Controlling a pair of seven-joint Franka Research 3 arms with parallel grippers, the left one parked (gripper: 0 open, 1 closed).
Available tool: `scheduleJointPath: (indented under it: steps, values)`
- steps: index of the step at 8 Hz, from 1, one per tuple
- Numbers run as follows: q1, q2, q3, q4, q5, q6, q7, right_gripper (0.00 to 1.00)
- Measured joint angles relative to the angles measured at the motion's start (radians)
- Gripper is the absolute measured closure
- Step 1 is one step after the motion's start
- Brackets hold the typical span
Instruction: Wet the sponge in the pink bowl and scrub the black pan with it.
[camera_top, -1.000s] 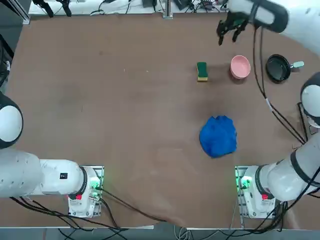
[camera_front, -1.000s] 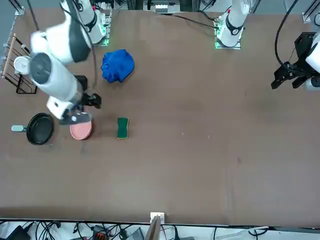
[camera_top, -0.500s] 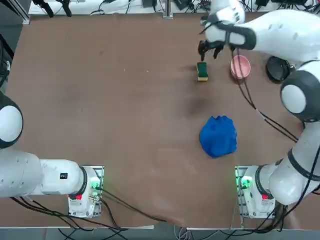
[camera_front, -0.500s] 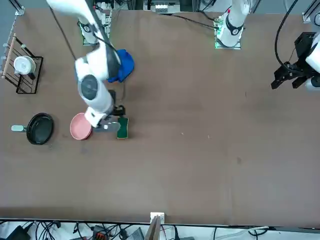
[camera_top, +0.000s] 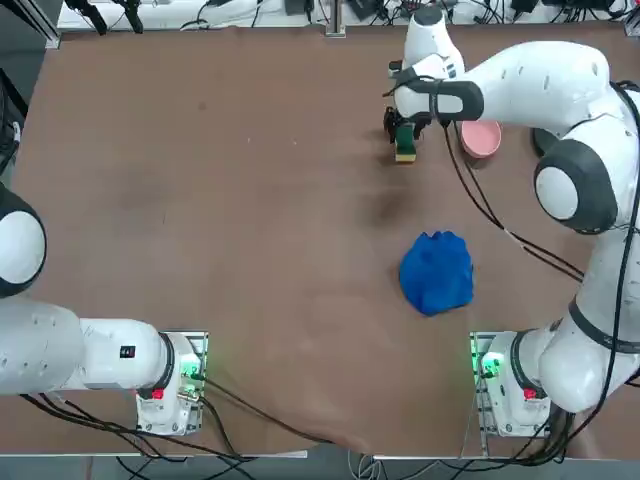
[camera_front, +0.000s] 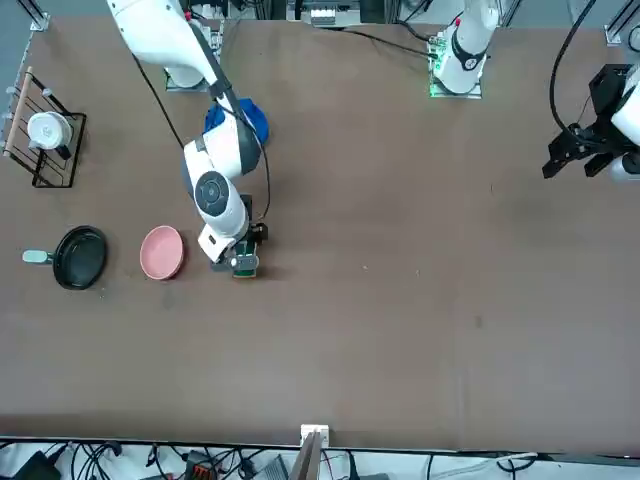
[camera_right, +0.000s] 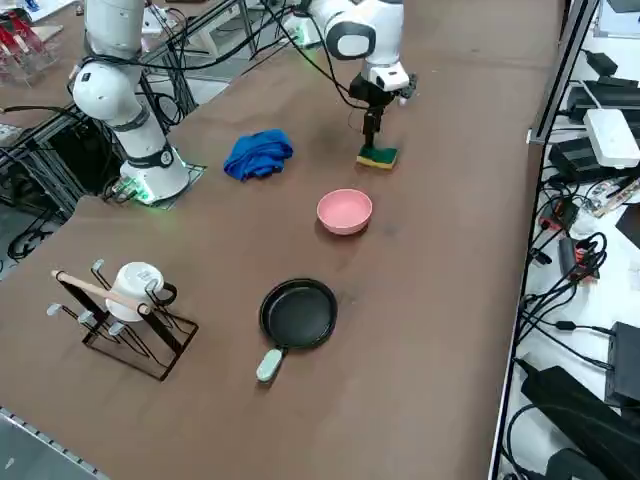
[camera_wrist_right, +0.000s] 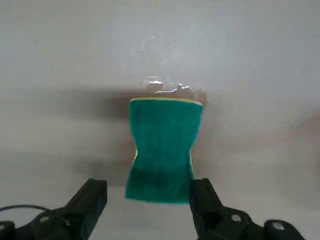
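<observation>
Sponge (camera_wrist_right: 162, 150) now sits below the right gripper (camera_wrist_right: 148, 186), arrived from the pan's side, fingers spread, grasp likely next.

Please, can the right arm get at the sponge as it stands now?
Probably yes: the right tool is at the sponge, its fingers open, with nothing seen between them. The pink bowl stands apart, not in the way.

Open tabletop (camera_right: 440, 300) between bowl (camera_right: 344, 212) and pan (camera_right: 298, 314)
</observation>
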Motion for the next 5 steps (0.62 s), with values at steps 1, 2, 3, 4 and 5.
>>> scheduleJointPath:
  steps: [1,2,3,4,5]
  values:
    - [-0.001,0.007,-0.003,-0.012,0.000,0.024,0.003,0.00]
    - [-0.002,0.015,-0.004,-0.016,0.000,0.042,0.005,0.00]
    - [-0.004,0.026,-0.004,-0.017,0.000,0.058,0.005,0.00]
    - [-0.005,0.037,-0.005,-0.017,0.000,0.074,0.005,0.00]
    - [-0.005,0.044,-0.005,-0.017,0.000,0.084,0.005,0.00]
